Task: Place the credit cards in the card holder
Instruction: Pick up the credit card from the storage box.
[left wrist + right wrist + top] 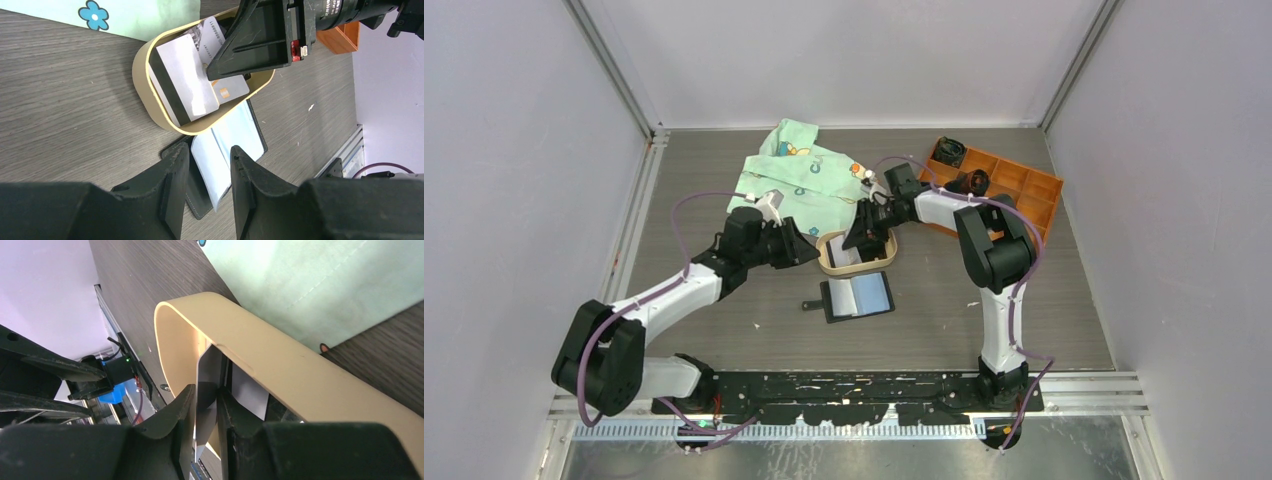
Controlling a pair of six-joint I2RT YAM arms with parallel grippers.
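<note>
Several credit cards (185,85) sit in the tan tray (137,75); my right pincer (206,396) is closing around one (jaws nearly closed). My left pincer (210,165) hangs empty, part open. Open card holder (859,297) lies at tray's 6 o'clock.

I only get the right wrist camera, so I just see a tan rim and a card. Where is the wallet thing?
Observer: The card holder lies open on the table, just on the near side of the tray.
Operator: Are more cards in there?
Observer: At least three credit cards lie inside; the topmost is white with a black stripe.
Operator: What's my other arm doing?
Observer: The left gripper hangs open, empty, left of the tray.
</note>
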